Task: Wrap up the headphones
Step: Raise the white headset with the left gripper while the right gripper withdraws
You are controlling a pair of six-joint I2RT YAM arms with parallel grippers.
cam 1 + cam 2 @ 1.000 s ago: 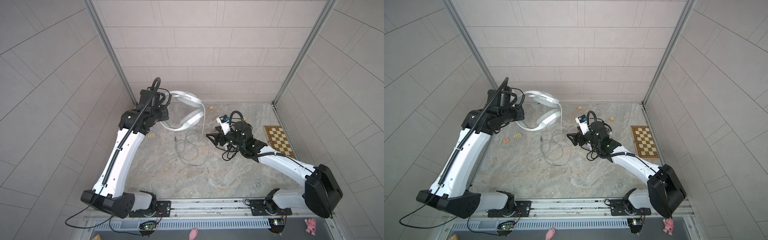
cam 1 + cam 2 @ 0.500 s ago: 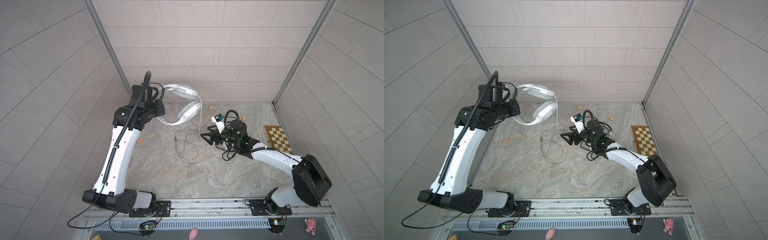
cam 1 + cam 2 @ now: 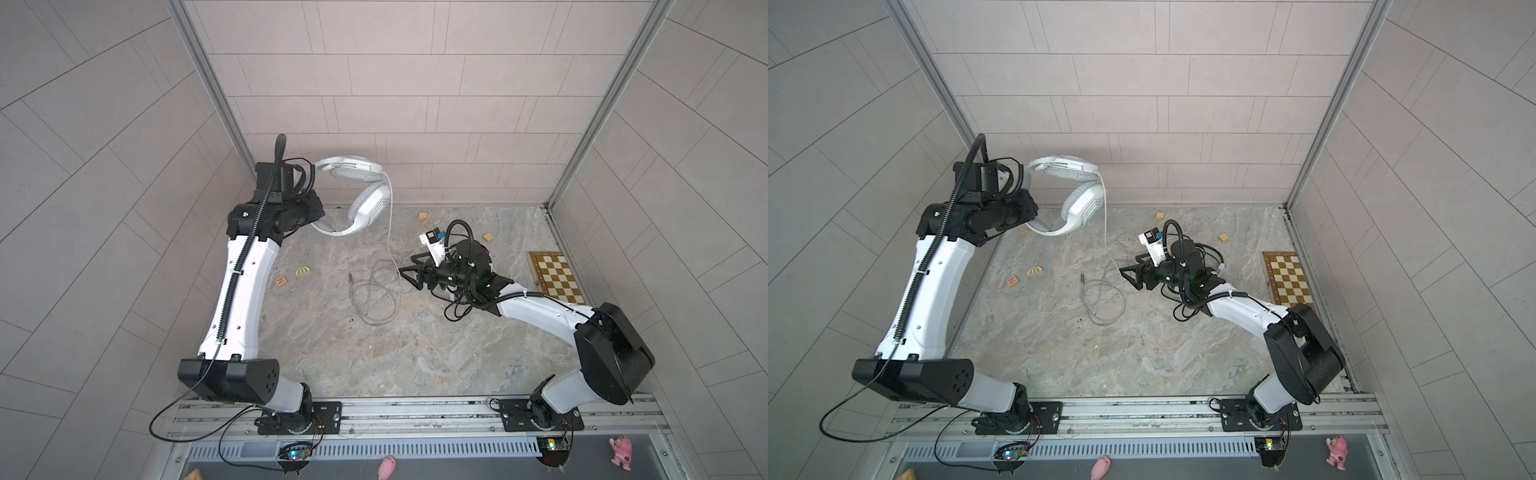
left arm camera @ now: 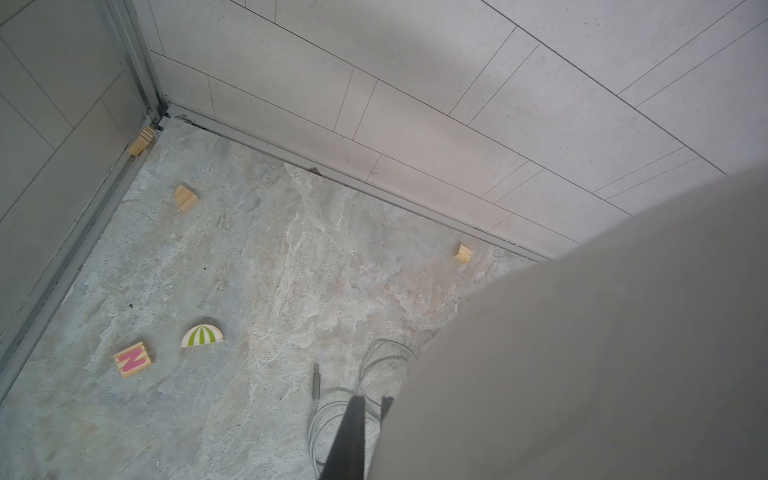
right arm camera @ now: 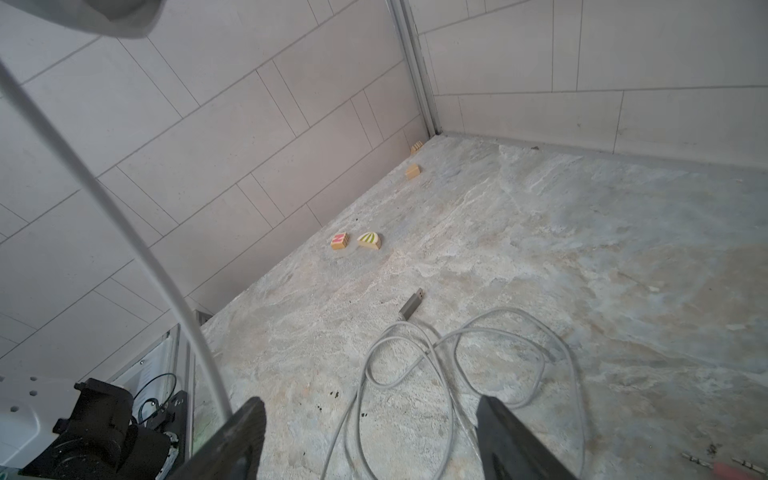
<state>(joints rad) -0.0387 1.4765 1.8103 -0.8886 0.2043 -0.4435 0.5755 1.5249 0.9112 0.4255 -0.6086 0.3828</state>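
Observation:
The white headphones [image 3: 365,203] [image 3: 1079,203] hang in the air at the back left, with my left gripper [image 3: 318,216] [image 3: 1034,218] shut on the headband. In the left wrist view the headphones [image 4: 582,332] fill the frame beside the gripper [image 4: 372,401]. Their grey cable [image 3: 374,299] [image 3: 1104,303] drops to the floor and lies in loose loops, ending in the plug [image 3: 351,277] [image 5: 411,307]. My right gripper [image 3: 409,272] [image 3: 1129,274] [image 5: 370,401] is open, low over the floor at the loops' right edge. The hanging cable [image 5: 124,232] passes just outside one finger.
A chessboard [image 3: 555,282] lies at the right wall. On the floor are an N block [image 3: 281,281], a striped half-round [image 3: 304,271] and four more wooden blocks [image 3: 423,216] [image 3: 488,237]. Black cable [image 3: 457,309] is tangled under the right arm. Walls close in on three sides.
My left gripper has lifted the headphones higher and towards the back left, drawing the cable up. My right gripper has moved left to the cable loops, its jaws a little narrower.

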